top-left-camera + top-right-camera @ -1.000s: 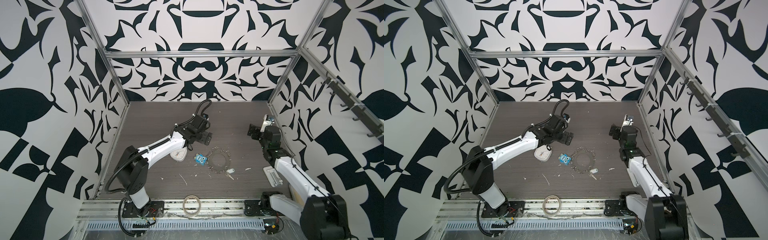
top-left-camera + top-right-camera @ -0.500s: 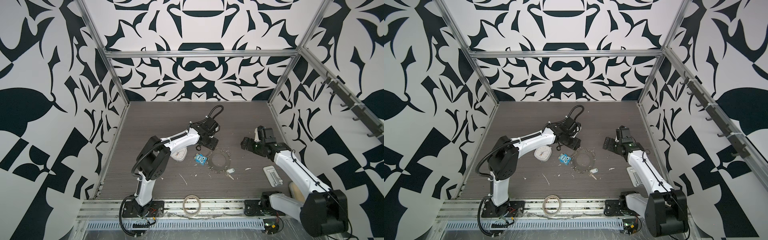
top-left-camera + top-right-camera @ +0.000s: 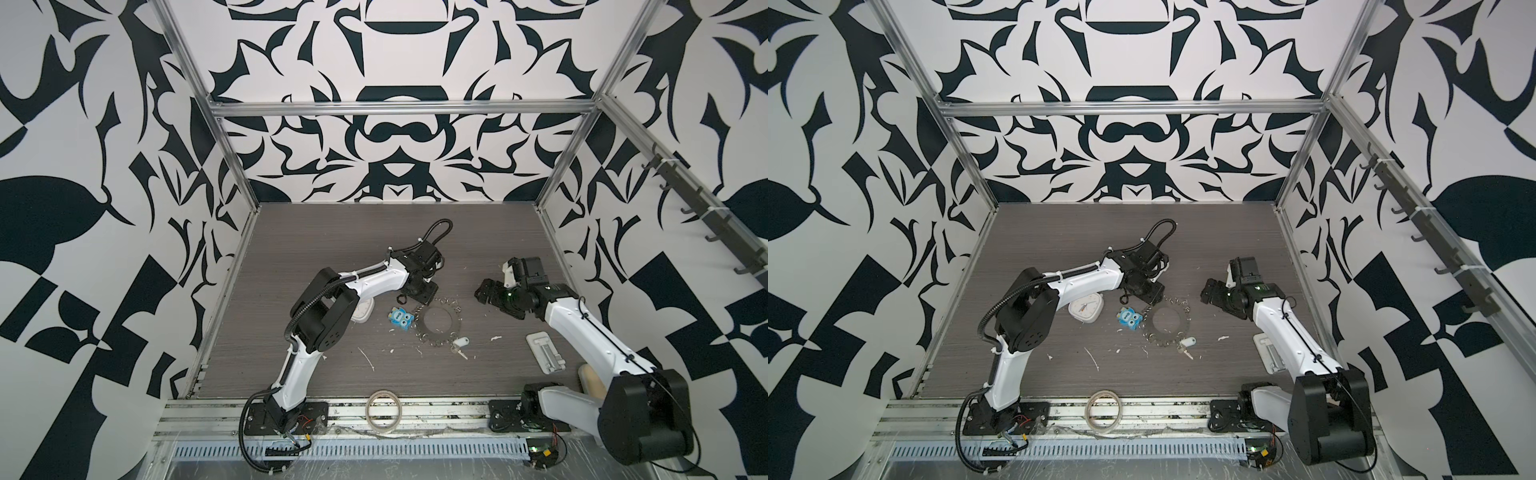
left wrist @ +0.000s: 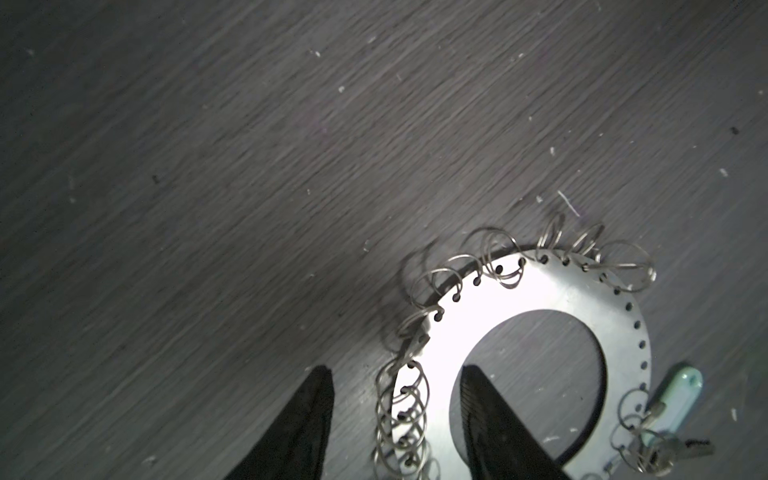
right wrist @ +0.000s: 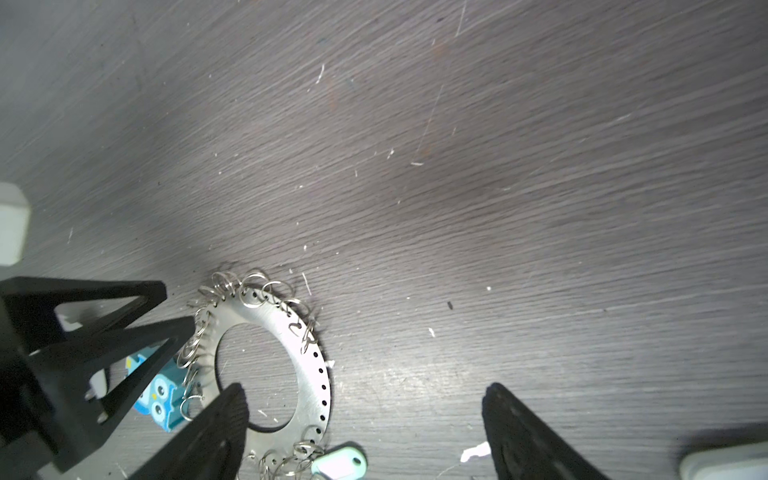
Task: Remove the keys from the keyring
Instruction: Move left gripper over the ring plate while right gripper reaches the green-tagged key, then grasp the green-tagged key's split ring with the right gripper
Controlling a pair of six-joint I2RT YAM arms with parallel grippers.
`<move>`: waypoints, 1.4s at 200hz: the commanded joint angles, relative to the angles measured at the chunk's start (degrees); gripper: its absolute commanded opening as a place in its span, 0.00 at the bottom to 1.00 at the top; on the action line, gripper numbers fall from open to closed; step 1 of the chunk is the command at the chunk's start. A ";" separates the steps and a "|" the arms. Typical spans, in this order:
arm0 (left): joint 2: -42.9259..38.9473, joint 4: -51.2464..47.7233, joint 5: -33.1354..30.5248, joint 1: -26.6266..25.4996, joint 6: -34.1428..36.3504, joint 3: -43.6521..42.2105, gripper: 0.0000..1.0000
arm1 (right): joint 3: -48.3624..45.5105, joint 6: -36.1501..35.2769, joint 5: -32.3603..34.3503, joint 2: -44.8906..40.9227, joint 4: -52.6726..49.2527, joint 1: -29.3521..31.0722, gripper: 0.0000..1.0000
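- Left gripper (image 4: 395, 370): spread, low over the keyring (image 4: 552, 286), astride its flat band. One finger (image 4: 307, 424) outside the fringe of split rings, the other at the edge of the central hole. No pinch seen; contact with the metal hard to judge.
- Finger roots cut off by the frame edge in the left wrist view. Fingertips hidden under the wrist body in both top views.
- Right gripper (image 5: 365, 386): spread wide, holding nothing, over bare table (image 5: 498, 166) just beside the keyring, on its right.
- keyring flat on the table, about mid-table. Nearest split rings blurred in the left wrist view.
- keys (image 3: 460, 344): silver key plus white tag, lying at the rim's near right side and apparently hooked to a split ring there. Tag alone visible in the right wrist view, clipped by the frame edge.
- Blue owl toy (image 3: 401, 318) just beside the keyring's left side; partly masked by a black finger in the right wrist view.
- White clock (image 3: 1086, 309) near the owl; largely hidden under the left arm in a top view.
- Tape roll (image 3: 383, 411) on the front rail, well apart.
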 commanded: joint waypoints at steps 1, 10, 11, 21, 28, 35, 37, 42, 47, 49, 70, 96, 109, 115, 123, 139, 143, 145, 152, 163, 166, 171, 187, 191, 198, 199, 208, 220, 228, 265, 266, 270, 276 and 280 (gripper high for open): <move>1.47 -0.29 1.10 -0.16 0.85 1.02 0.52 | -1.05 0.48 -1.88 -0.86 -0.53 0.41 0.91; 1.55 0.29 1.63 -0.16 0.85 0.56 0.51 | -1.54 0.48 -2.05 -1.10 -0.44 0.44 0.91; 1.57 0.26 1.64 -0.16 0.77 0.55 0.51 | -1.58 0.47 -2.06 -1.11 -0.39 0.39 0.91; 1.58 0.43 2.04 -0.25 0.58 0.42 0.50 | -2.07 0.62 -2.29 -1.32 -0.08 0.49 0.91; 1.58 0.78 1.98 -0.34 0.49 0.13 0.49 | -2.22 0.70 -2.57 -1.48 0.09 0.53 0.90; 1.58 1.07 1.83 -0.50 0.35 -0.09 0.48 | -2.44 0.65 -2.90 -1.56 0.32 0.49 0.90; 1.55 1.13 1.80 -0.51 0.41 -0.15 0.48 | -2.52 0.76 -2.94 -1.56 0.44 0.54 0.90; 1.58 1.31 1.62 -0.60 0.51 -0.26 0.47 | -2.61 0.73 -3.11 -1.64 0.69 0.55 0.90; 1.66 1.38 1.38 -0.69 0.58 -0.42 0.47 | -2.87 0.73 -3.25 -1.70 1.10 0.61 0.90; 1.73 1.44 1.21 -0.69 0.56 -0.38 0.46 | -2.96 0.73 -3.34 -1.73 1.29 0.61 0.90; 2.11 2.21 0.82 -0.78 0.77 -0.52 0.44 | -3.71 0.93 -4.46 -1.46 2.92 0.80 0.89; 2.52 3.41 0.73 -0.86 1.06 -0.51 0.41 | -4.17 0.84 -6.35 -1.04 4.38 1.39 0.86; 2.80 3.62 1.17 -0.86 1.22 -0.32 0.38 | -4.49 1.14 -6.73 -1.12 4.34 2.48 0.84; 2.94 3.66 1.23 -0.86 1.15 -0.17 0.36 | -4.63 1.36 -6.59 -1.19 4.20 3.21 0.83; 3.11 3.65 1.56 -0.86 1.29 -0.16 0.35 | -4.90 1.81 -6.23 -1.28 4.02 4.10 0.82; 3.30 3.66 1.66 -0.87 1.15 -0.32 0.33 | -5.79 3.29 -6.03 -1.54 4.09 5.99 0.81; 3.28 3.67 1.69 -0.86 1.22 -0.29 0.33 | -6.02 3.65 -5.90 -1.65 4.12 6.41 0.80; 3.32 3.73 1.68 -0.86 1.18 -0.37 0.32 | -6.12 3.77 -5.89 -1.65 4.18 6.70 0.78; 3.41 3.92 1.69 -0.86 1.16 -0.49 0.32 | -6.34 4.19 -6.02 -1.70 4.16 7.83 0.75; 3.50 4.05 1.96 -0.86 1.13 -0.40 0.32 | -6.36 4.55 -5.58 -1.65 3.30 9.80 0.72; 3.55 4.03 1.92 -0.89 1.00 -0.42 0.32 | -6.36 4.59 -5.30 -1.65 3.04 10.26 0.71; 3.64 4.13 1.85 -0.87 1.02 -0.29 0.31 | -6.36 4.49 -4.74 -1.73 2.47 11.53 0.68; 3.84 4.33 1.57 -0.86 1.00 -0.21 0.28 | -6.44 3.90 -1.83 -2.31 0.70 15.90 0.65; 3.87 4.36 1.44 -0.86 0.98 -0.17 0.26 | -6.58 3.77 -0.86 -2.52 0.36 16.89 0.65; 3.91 4.47 1.47 -0.86 1.13 -0.33 0.24 | -6.88 3.64 0.66 -3.07 -0.02 18.32 0.65; 3.93 4.51 1.47 -0.82 1.09 -0.33 0.24 | -6.97 3.64 0.88 -3.11 -0.01 18.48 0.65; 3.91 4.72 1.36 -0.86 1.20 -0.28 0.23 | -7.65 3.74 1.86 -3.85 -0.04 19.36 0.65; 4.15 5.13 1.21 -0.86 1.23 -0.15 0.19 | -8.40 4.04 2.17 -4.90 0.20 19.51 0.64; 4.29 5.09 1.21 -0.86 1.42 0.10 0.17 | -8.62 3.99 2.19 -5.52 0.42 19.53 0.63; 5.24 5.00 0.78 -0.54 2.52 1.89 0.14 | -7.73 1.40 2.80 -6.79 0.32 19.76 0.50; 5.26 5.04 0.77 -0.48 2.58 1.92 0.14 | -7.70 1.29 2.82 -6.77 0.30 19.77 0.49; 5.38 5.02 0.86 -0.35 2.62 2.25 0.14 | -7.51 0.69 2.76 -6.66 0.21 19.82 0.48; 5.58 5.05 0.95 -0.11 2.88 2.47 0.14 | -7.14 -0.17 2.84 -6.51 0.03 19.86 0.45; 5.77 5.05 1.10 0.07 2.97 2.75 0.14 | -6.92 -0.70 3.04 -6.30 -0.25 19.88 0.44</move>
